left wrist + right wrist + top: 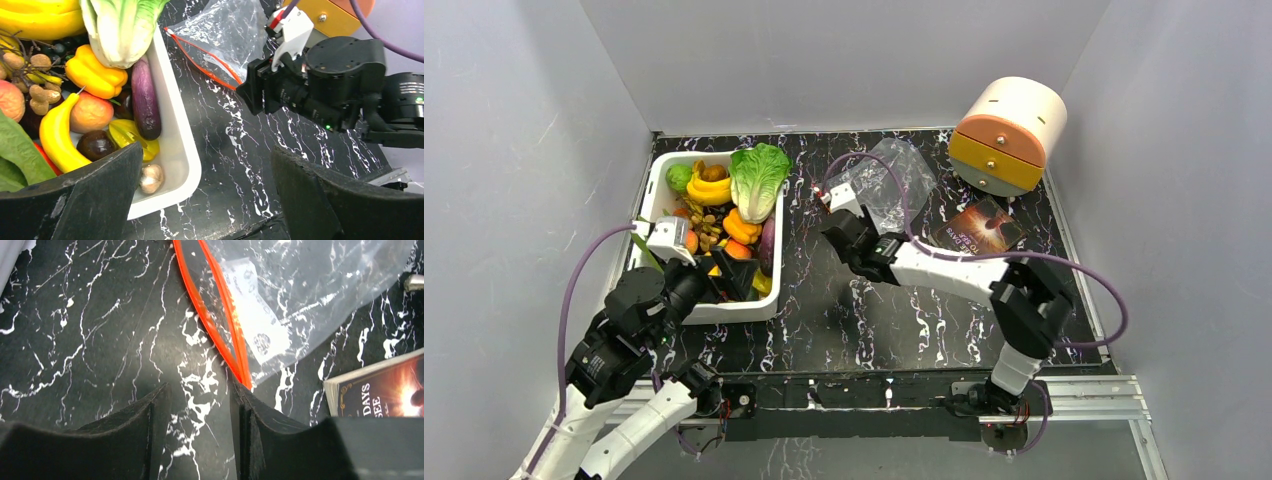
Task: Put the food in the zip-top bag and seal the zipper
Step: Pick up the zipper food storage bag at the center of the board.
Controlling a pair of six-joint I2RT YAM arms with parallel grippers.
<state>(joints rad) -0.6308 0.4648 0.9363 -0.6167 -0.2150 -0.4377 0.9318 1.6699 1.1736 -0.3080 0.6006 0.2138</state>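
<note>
At the bag's near mouth corner, the right gripper [200,390] is held low over the table [904,320], jaws part-way apart with nothing pinched. Bare table is seen in the gap. The zipper [220,325] end is only lined up in view with the inner edge of one finger.

The zip-top bag [886,180] is laid flat on the table, between the white tub [664,170] and the book. No food is seen inside it. Two orange lines are seen diverging along the mouth, so it is judged unsealed.

The food [724,225] is all piled in the tub, with lettuce [757,178] and bananas [709,190] at the far end.

The left gripper [207,152] is spread wide over the tub's near end, with nothing held.

Step judged in hand: the bag mouth is being taken hold of, and loading is not yet started.

Next move:
- A small sideways shift is called for so that one lip of the zipper sits between the pads before closing.
- The film is thin and flat on the table, so both lips could be caught together or missed altogether.
- A food piece can then be picked by the left gripper.
</note>
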